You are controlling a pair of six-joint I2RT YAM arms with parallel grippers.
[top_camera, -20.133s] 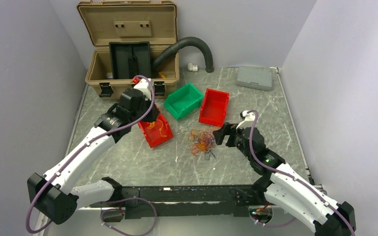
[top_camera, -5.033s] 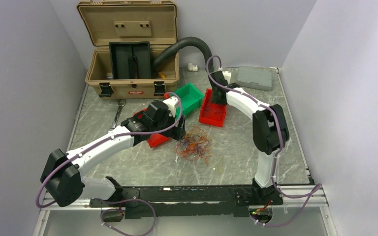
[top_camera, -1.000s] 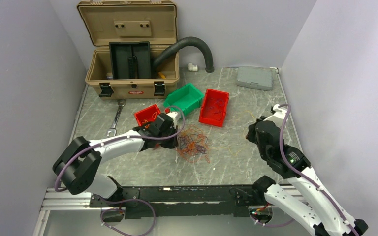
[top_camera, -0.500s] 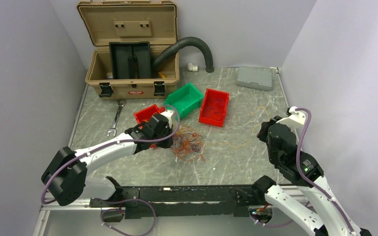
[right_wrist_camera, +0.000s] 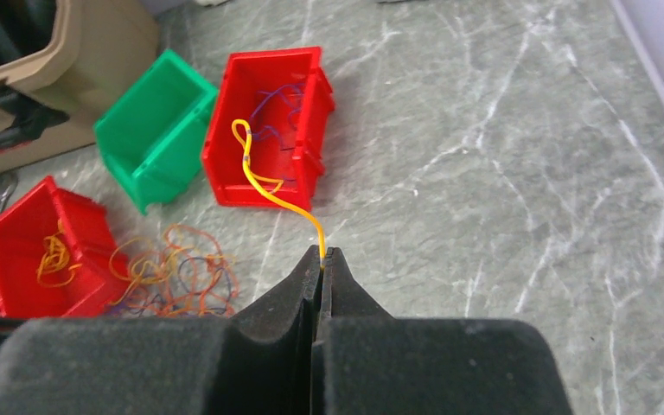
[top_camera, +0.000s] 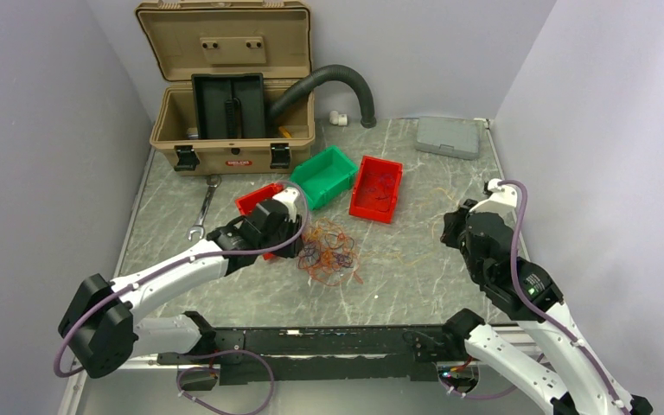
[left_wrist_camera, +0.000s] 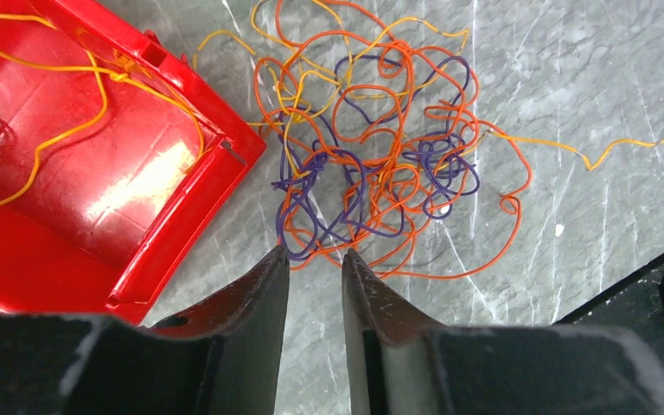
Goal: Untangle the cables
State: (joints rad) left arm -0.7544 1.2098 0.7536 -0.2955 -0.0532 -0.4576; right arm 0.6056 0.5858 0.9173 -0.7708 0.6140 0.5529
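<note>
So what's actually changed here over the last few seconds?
The right gripper, over the right-hand red bin five seconds ago, swung out to the right and is now shut on a yellow cable that still runs back into the tangle. The left gripper, closed at the tangle a second ago, has parted its jaws and let go. The toolbox and wrench stayed put.

The left hand [top_camera: 298, 245] hides part of the near red bin [top_camera: 251, 200] and of the cables [top_camera: 333, 257].
</note>
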